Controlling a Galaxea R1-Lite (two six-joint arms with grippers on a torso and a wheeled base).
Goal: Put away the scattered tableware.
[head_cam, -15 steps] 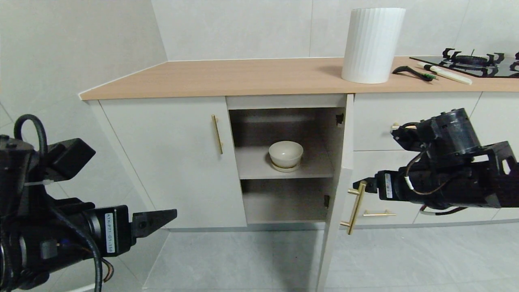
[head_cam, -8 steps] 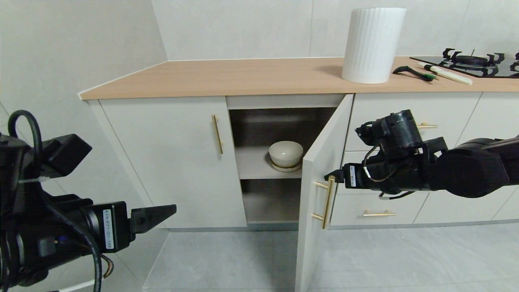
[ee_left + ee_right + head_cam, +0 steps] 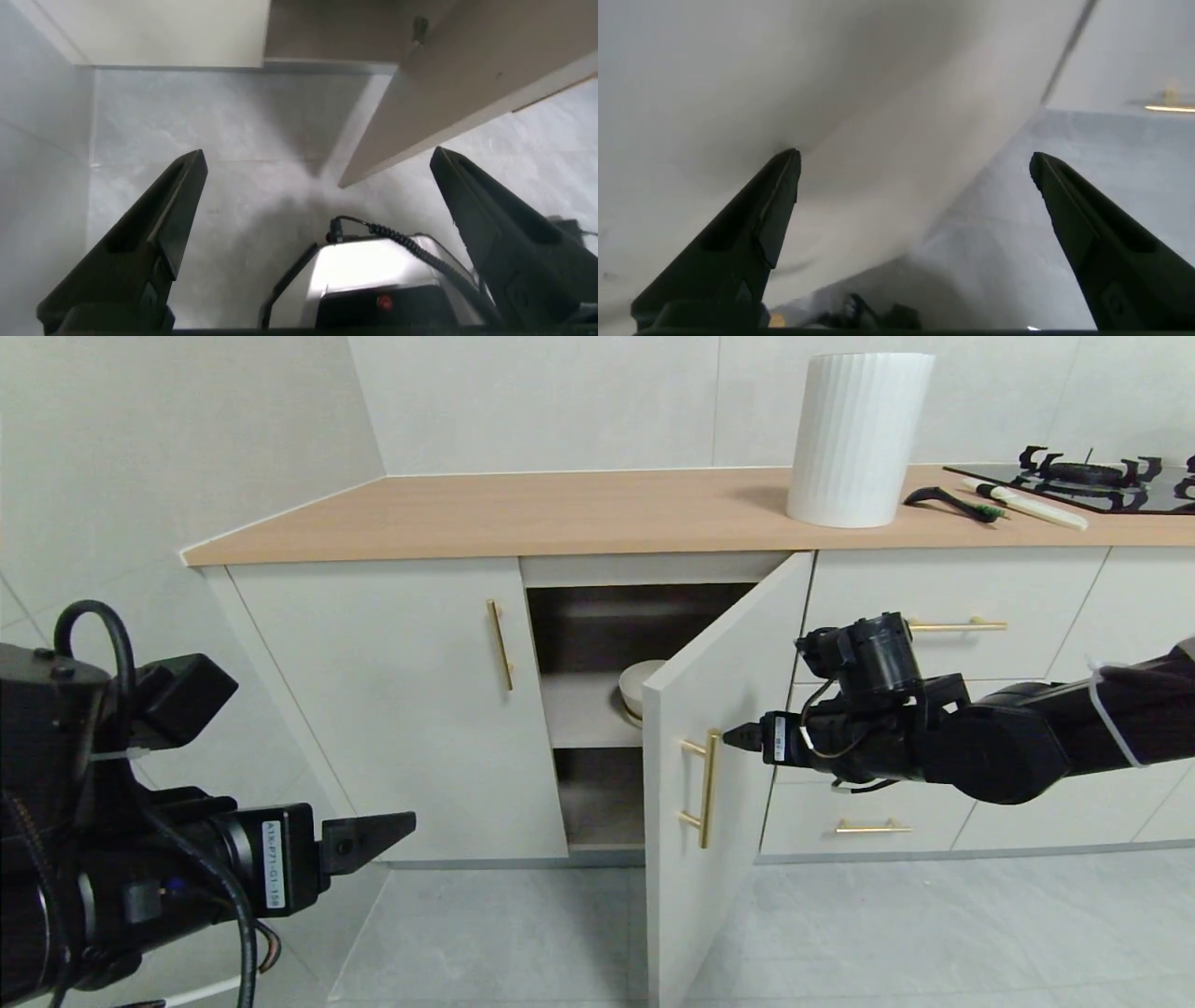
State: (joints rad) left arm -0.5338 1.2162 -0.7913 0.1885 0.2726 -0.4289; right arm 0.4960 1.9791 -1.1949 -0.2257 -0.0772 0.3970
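A cream bowl [image 3: 638, 679] sits on a small plate on the middle shelf of the cabinet, half hidden by the white cabinet door [image 3: 719, 672]. The door stands part open, with a gold handle [image 3: 707, 789] on its front. My right gripper [image 3: 738, 737] is at the top end of that handle. In the right wrist view the right gripper [image 3: 915, 233] is open, its fingers spread wide before the door face [image 3: 878, 93]. My left gripper [image 3: 373, 831] hangs low at the left, away from the cabinet. The left gripper [image 3: 318, 243] is open over the floor, holding nothing.
On the wooden counter [image 3: 523, 513] stand a tall white ribbed container [image 3: 857, 439], a black-handled tool [image 3: 950, 501] and a white knife [image 3: 1032, 509], beside a gas hob [image 3: 1092, 476]. The left cabinet door [image 3: 392, 709] is shut. Drawers [image 3: 952, 588] lie behind my right arm. Grey floor [image 3: 523, 933] lies below.
The cabinet door has swung from wide open to partly shut, and my right gripper has moved left with it at the handle. The bowl is now half covered. The left arm barely moved.
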